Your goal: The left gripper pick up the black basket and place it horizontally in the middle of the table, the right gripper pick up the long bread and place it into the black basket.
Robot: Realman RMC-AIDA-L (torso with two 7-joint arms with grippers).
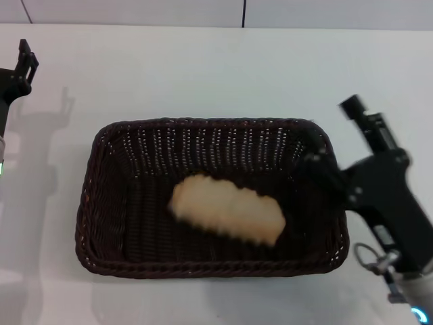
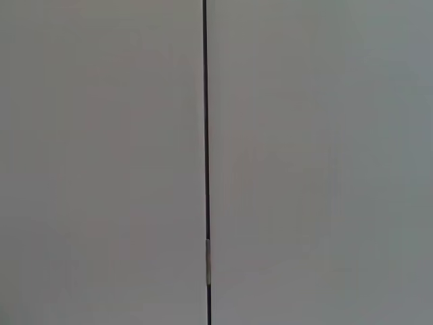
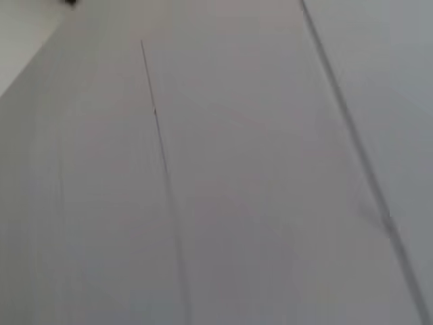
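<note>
1. the black basket [image 1: 108, 223] lies on the white bench [image 1: 216, 74], long side running left to right, about in the middle of the head view and toward the near edge.
2. the long bread [image 1: 226, 208] lies inside the basket on its woven floor, slightly right of centre. it is tilted, its left end farther back than its right end. its plain pale side with scalloped edges faces up.
3. the right pincer [image 1: 338, 145] is at the basket's right end. one black finger [image 1: 325, 169] reaches over the braided rim at the far right corner, and the other points up and away over the bench outside the basket. the two are spread wide, so the pincer is released and grasps nothing. it is apart from the bread.
4. the right arm's black body and a cable loop sit beyond the basket's near right corner, with a blue glow at the lower edge of the head view.
5. the left pincer [image 1: 24, 64] is at the far left edge of the head view, well apart from the basket. only a little of it shows, and it is released.
6. the left wrist view shows only a pale flat surface with a thin dark seam [image 2: 206, 162]. the right wrist view shows a pale surface crossed by thin slanting lines.
</note>
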